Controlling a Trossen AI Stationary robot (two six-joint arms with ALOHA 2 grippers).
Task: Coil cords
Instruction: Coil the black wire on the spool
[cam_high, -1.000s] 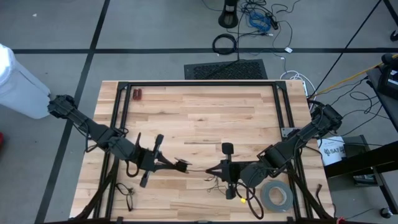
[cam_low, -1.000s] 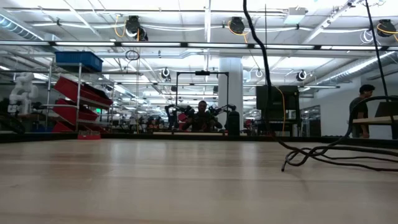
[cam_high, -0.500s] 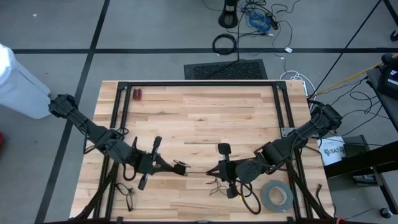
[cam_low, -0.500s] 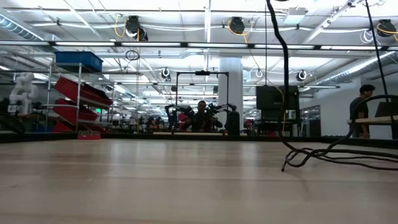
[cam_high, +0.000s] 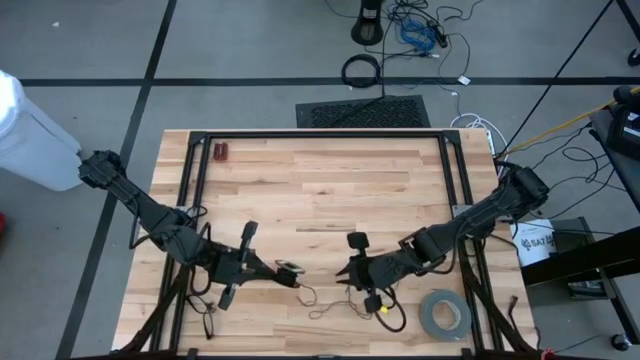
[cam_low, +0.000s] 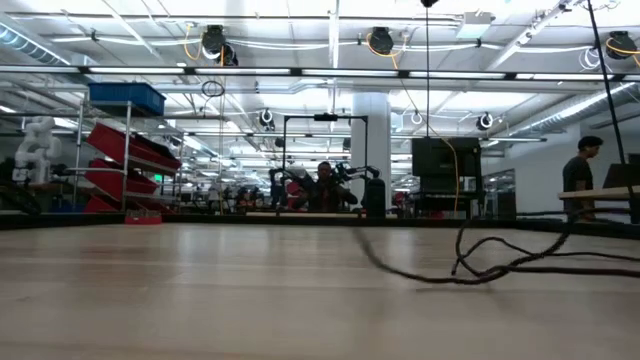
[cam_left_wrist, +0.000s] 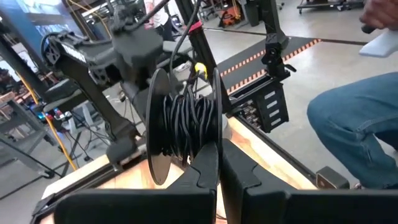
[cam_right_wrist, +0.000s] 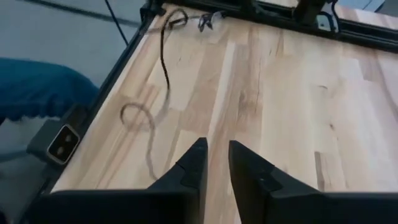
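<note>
Well, white bucket (cam_high: 533, 243) label illegible (cord (cam_high: 325, 303) loose on table (cam_high: 330, 190)).

Light wooden table (cam_high: 320, 185) in a black frame; on it lie loose thin black cord (cam_high: 325, 307), a grey tape roll (cam_high: 444, 314), and a small red object (cam_high: 221, 152).

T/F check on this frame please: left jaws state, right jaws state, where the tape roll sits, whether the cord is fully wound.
1. The left gripper has its jaws shut on a spool wound with thin black cord. True.
2. The right gripper grips the cord. False: its jaws stand apart, nothing between them.
3. The grey tape roll lies by the left arm. False: it lies near the right arm.
4. Loose cord strands lie on the table. True.
</note>
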